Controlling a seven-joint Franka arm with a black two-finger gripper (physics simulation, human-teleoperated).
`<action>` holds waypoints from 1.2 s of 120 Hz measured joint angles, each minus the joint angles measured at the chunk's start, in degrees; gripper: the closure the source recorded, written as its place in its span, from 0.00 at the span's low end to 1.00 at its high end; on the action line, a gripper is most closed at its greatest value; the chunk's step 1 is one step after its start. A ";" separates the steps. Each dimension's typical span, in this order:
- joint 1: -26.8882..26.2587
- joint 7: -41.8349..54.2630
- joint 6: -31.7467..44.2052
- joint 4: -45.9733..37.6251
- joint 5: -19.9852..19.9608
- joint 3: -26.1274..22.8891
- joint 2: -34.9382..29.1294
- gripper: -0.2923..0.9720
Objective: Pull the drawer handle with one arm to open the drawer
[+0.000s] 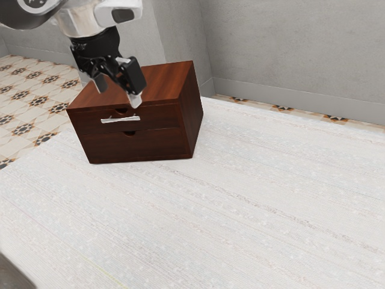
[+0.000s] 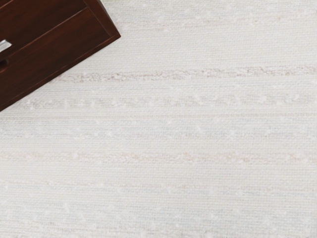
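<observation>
A dark wooden cabinet (image 1: 171, 81) with two drawers stands on the pale table. The upper drawer (image 1: 156, 115) carries a thin silver handle (image 1: 120, 119), and its front sits flush with the cabinet. The lower drawer (image 1: 144, 144) is flush too. My black gripper (image 1: 118, 90) hangs just above the cabinet's front top edge, over the handle, open with nothing between its fingers (image 1: 136, 97). In the wrist view a corner of the cabinet (image 2: 49, 39) lies ahead of my hand, with a sliver of the handle (image 2: 4, 45) at its edge.
The pale woven table top (image 1: 252, 198) stretches wide toward the exterior view's right and front. A patterned tile floor (image 1: 30, 96) lies behind at the left, and grey walls (image 1: 289, 42) close the back.
</observation>
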 joint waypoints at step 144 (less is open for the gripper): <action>-41.45 16.63 -1.18 -27.03 23.35 39.64 -39.14 0.23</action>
